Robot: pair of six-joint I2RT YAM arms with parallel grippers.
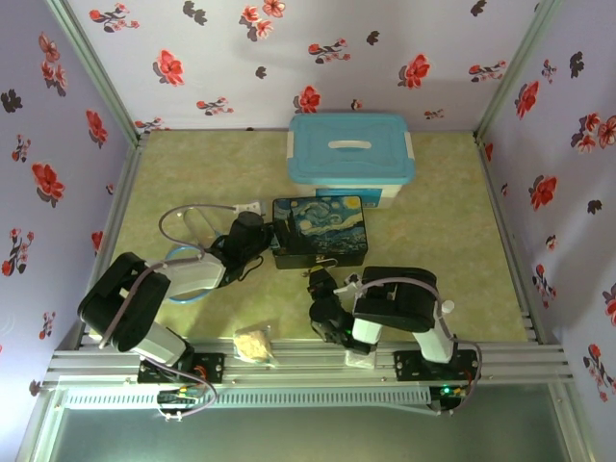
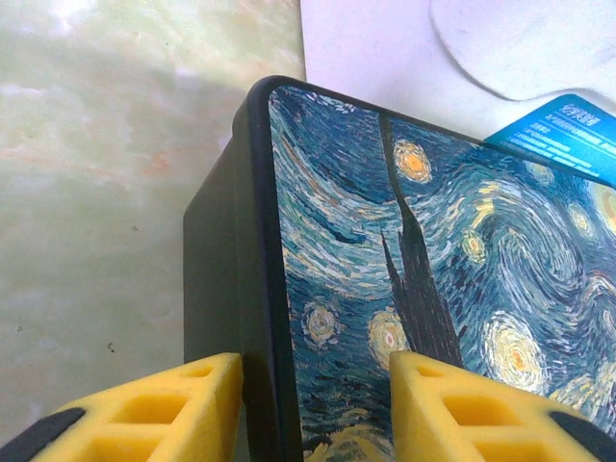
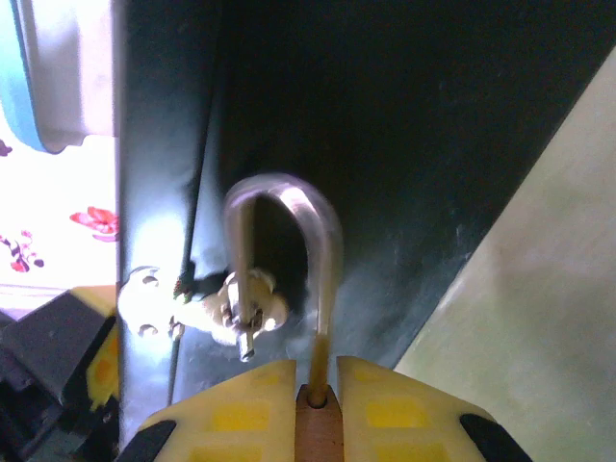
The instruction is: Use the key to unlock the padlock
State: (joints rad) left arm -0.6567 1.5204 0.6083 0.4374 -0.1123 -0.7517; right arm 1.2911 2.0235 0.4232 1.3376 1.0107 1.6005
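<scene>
Brass body: the padlock (image 3: 318, 430) is pinched between the yellow pads of the right gripper (image 3: 318, 377), whose jaws are pressed in on it from both sides.
Silver shackle: the shackle (image 3: 289, 197) is seen arching away from the jaws and threaded through the hasp (image 3: 229, 308) on the near wall of the painted box (image 2: 433, 241).
Long axis: the lock is judged to lie straight ahead of the right jaws, body nearest the wrist and bow farthest. Its keyway end is hidden between the pads.
Nearer arm: the right arm is on the lock. A key would probably have to be brought in from the near side.
Left gripper: the left gripper (image 2: 316, 385) is set astride the box's left rim with its jaws spread, one pad outside the wall and one over the lid. Firm contact cannot be told.
Surface: a pale green marbled surface (image 1: 443, 250) carries the box. A blue-lidded tub (image 1: 351, 144) stands just behind it, and a crumpled yellowish scrap (image 1: 253, 344) lies by the near rail.
Room: pale flowered walls (image 1: 289, 48) close in three sides.
</scene>
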